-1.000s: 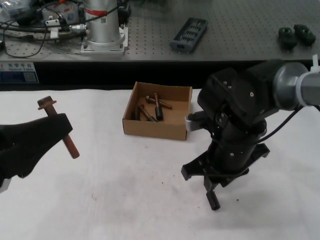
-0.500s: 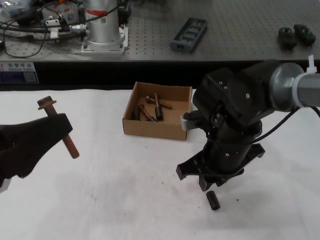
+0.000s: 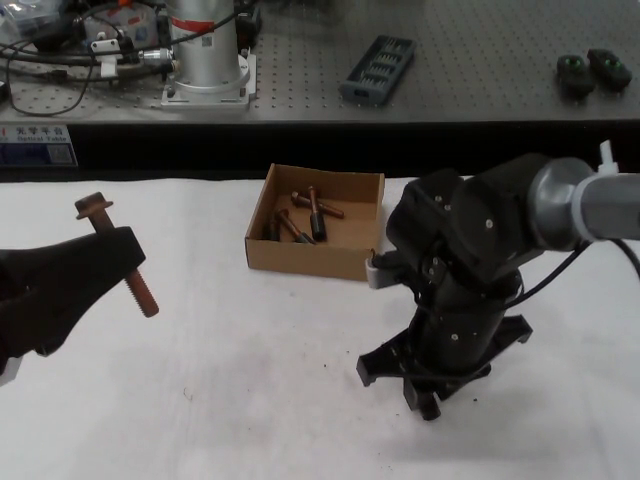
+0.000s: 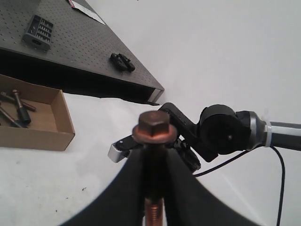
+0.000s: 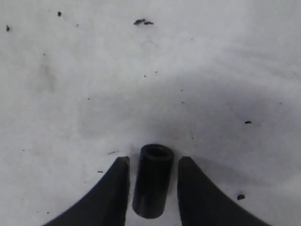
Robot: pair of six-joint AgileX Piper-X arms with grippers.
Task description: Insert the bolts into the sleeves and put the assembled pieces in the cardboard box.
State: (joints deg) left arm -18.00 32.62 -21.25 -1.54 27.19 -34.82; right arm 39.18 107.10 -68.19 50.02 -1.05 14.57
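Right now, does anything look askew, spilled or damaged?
Nothing stands out: the left tool grips a bolt, the sleeve lies between the open fingers of the right tool, and assembled pieces sit inside the cardboard box.

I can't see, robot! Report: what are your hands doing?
Left hand shut on bolt. Right hand open around sleeve. Cardboard box holds assembled pieces.

This is a robotics lab. Behind the white-covered surface (image 3: pixel 250 420) runs a dark optical breadboard (image 3: pixel 480 80) drilled with a regular grid of mounting holes. It carries a bolted-down metal column (image 3: pixel 205 45), a tangle of cables (image 3: pixel 60 57) and a slotted tool holder (image 3: pixel 378 68). A black robot arm (image 3: pixel 470 260) stands over the surface, near a cardboard box (image 3: pixel 310 258) of bolts (image 3: pixel 312 212).
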